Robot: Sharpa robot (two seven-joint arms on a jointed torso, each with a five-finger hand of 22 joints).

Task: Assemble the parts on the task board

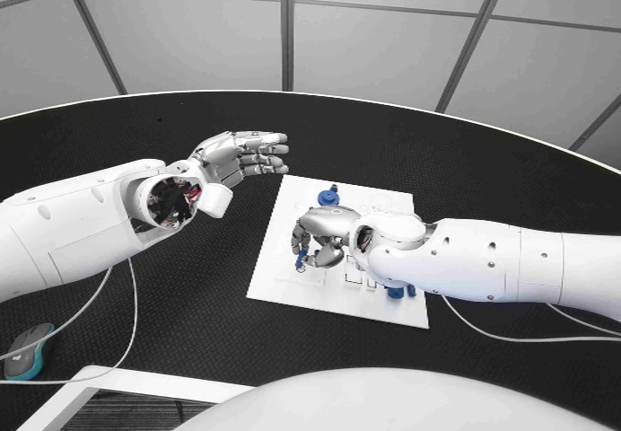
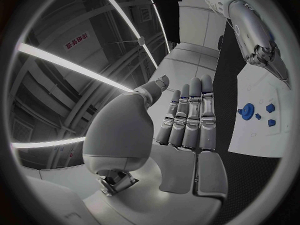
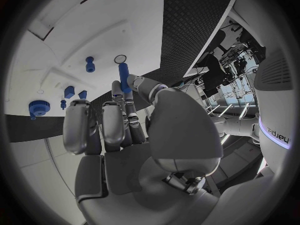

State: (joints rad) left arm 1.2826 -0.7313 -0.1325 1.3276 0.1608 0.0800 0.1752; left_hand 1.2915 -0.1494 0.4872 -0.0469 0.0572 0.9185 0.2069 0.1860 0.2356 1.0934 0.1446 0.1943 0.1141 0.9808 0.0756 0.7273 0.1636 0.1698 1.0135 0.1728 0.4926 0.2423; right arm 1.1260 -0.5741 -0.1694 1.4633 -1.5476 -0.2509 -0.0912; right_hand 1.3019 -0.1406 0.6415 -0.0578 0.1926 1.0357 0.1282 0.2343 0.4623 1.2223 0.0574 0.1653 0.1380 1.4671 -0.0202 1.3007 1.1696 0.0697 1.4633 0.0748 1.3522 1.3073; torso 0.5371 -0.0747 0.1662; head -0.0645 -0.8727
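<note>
The white task board (image 1: 287,277) lies in the middle of the black table. My right hand (image 1: 321,235) hovers over it and pinches a slim blue peg (image 3: 124,76) between thumb and finger, its tip close to a round hole (image 3: 119,59) in the board. A blue gear (image 1: 328,193) sits at the board's far edge, and the left wrist view shows this gear (image 2: 247,109) with small blue pieces (image 2: 270,108) beside it. Another blue peg (image 3: 90,64) stands upright in the board. My left hand (image 1: 240,157) is raised off the board's far left corner, fingers extended, holding nothing.
More blue pieces (image 1: 401,290) lie by the board's near edge, partly under my right forearm. A cable (image 1: 518,337) trails over the table at the right. A grey-and-teal object (image 1: 23,350) rests at the near left edge.
</note>
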